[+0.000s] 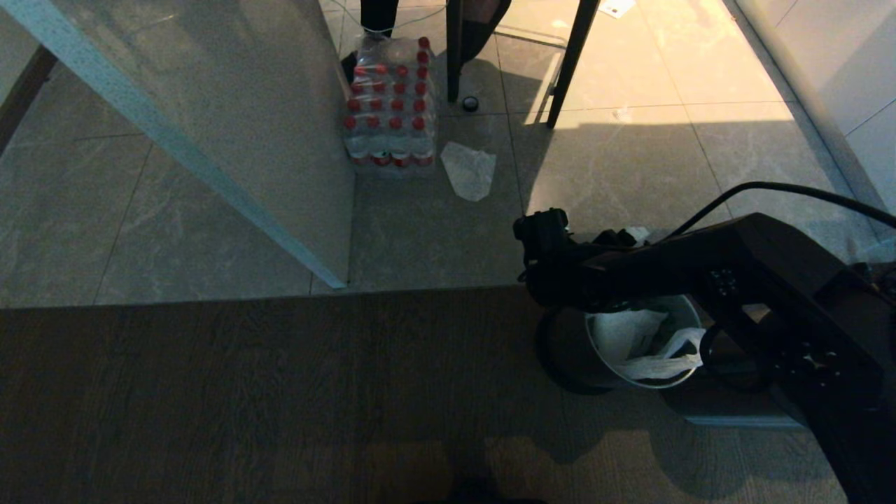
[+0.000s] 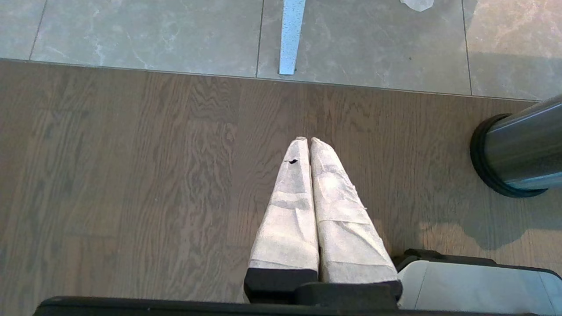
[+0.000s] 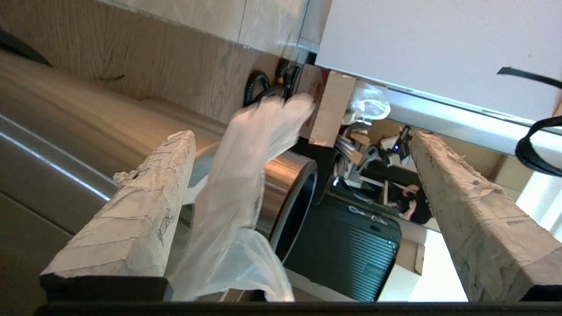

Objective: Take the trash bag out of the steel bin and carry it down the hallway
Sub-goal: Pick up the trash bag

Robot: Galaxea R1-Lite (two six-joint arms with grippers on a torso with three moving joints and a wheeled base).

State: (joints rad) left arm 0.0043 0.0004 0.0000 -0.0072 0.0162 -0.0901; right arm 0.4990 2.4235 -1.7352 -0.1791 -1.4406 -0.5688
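Underfoot, brown wood-grain floor (image 1: 245,392) across the near half of the head view, meeting grey marbled tiles (image 1: 609,175) beyond, sunlit toward the far right. Rising at upper left, a big grey slab with a pale speckled edge (image 1: 168,133), its lower corner coming down at the seam between tile and wood. Reaching in from the right, the black right arm (image 1: 763,280), stretched leftward over the steel bin (image 1: 560,350), which stands on the wood floor at right of centre, just near the tile seam. Inside the bin, the trash bag (image 1: 647,346), white and crumpled, one loop handle draped toward the right side of the rim. Farther back on the tiles, a shrink-wrapped pack of red-capped bottles (image 1: 390,105) against the slab, with a flat white scrap (image 1: 467,170) just beside it to the right, and two dark furniture legs (image 1: 570,63) behind.

From the right wrist: right pincer (image 3: 303,145) spread wide, gripping nothing, both padded fingers (image 3: 145,197) apart, a translucent fold of the bag sticking up between them, next to the nearer finger, beside the bin's shiny wall. Whether plastic touches that finger: cannot tell.

From the left wrist: left pincer (image 2: 307,140) clenched, empty, pads pressed together, hanging over bare wood floor, well apart from the bin at the side.
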